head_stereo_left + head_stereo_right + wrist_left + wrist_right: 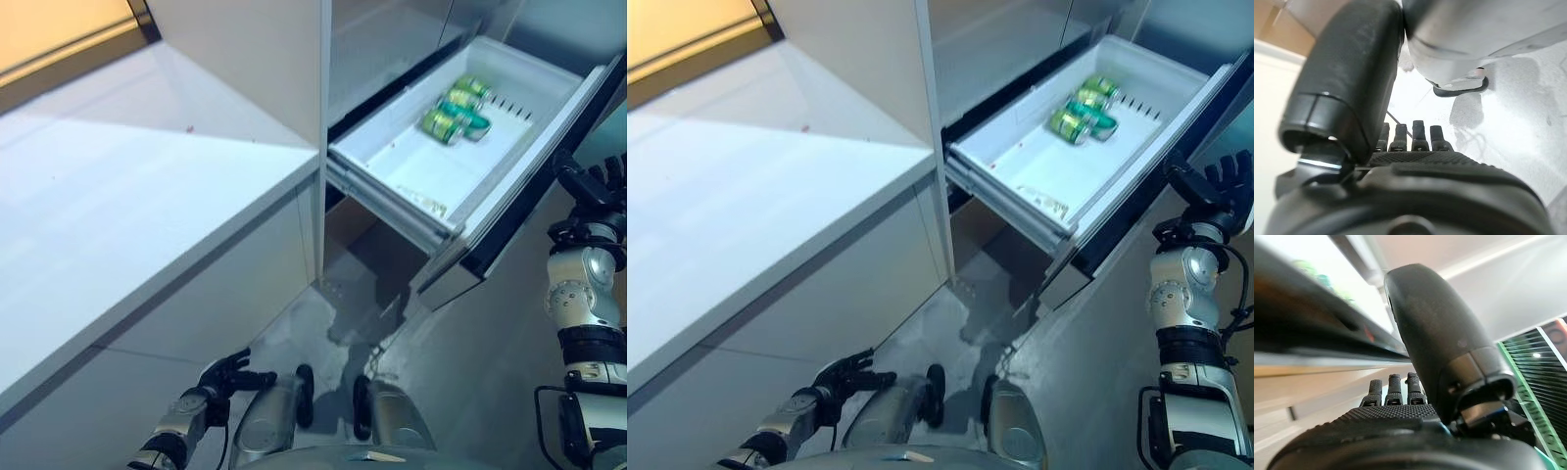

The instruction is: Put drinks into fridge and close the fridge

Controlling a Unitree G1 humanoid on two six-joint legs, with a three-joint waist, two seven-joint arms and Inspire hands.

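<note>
The fridge drawer (428,168) stands pulled out at the upper right, white inside. Several green drink cans (456,110) lie on their sides at its far end. My right hand (1215,186) is raised beside the drawer's dark front panel (549,171), with straight, spread fingers and nothing in it. The right wrist view shows its straight fingers (1393,389) close by that panel (1303,333); I cannot tell if they touch. My left hand (227,377) hangs low at the lower left, relaxed and empty, its fingers (1410,137) straight.
A long white counter (118,196) runs along the left, its end panel meeting the fridge body (392,39). Below the drawer a dark open gap shows over grey floor (323,323). A green-striped surface (1542,382) shows in the right wrist view.
</note>
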